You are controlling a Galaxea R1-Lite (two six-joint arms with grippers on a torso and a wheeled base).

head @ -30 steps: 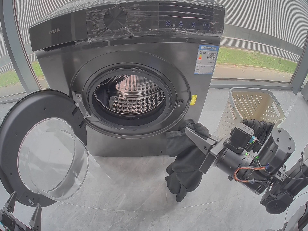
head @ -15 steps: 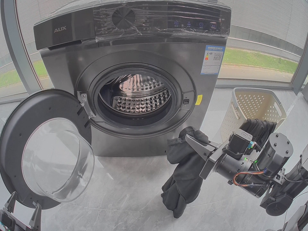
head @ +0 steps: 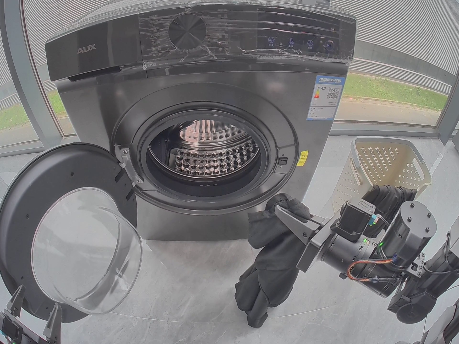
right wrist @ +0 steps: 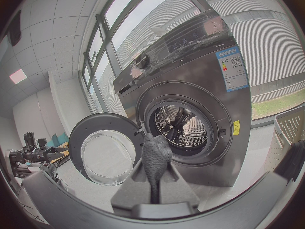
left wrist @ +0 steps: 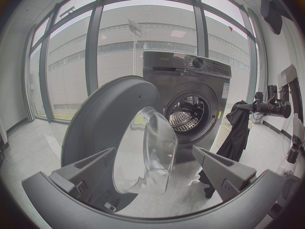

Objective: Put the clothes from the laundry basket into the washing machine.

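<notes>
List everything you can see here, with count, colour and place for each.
washing machine: one, dark grey, centre, before the windows.
door: one, dark grey with clear glass, open toward the robot's left.
laundry basket: one, cream, on the floor right of the machine.
held garment: one, black, hanging low right of the machine's opening.
basket clothes: black heap, count unclear, at the basket's near rim.
right gripper: one, grey, shut on the held garment.
left gripper: one, grey, open, low by the door.
</notes>
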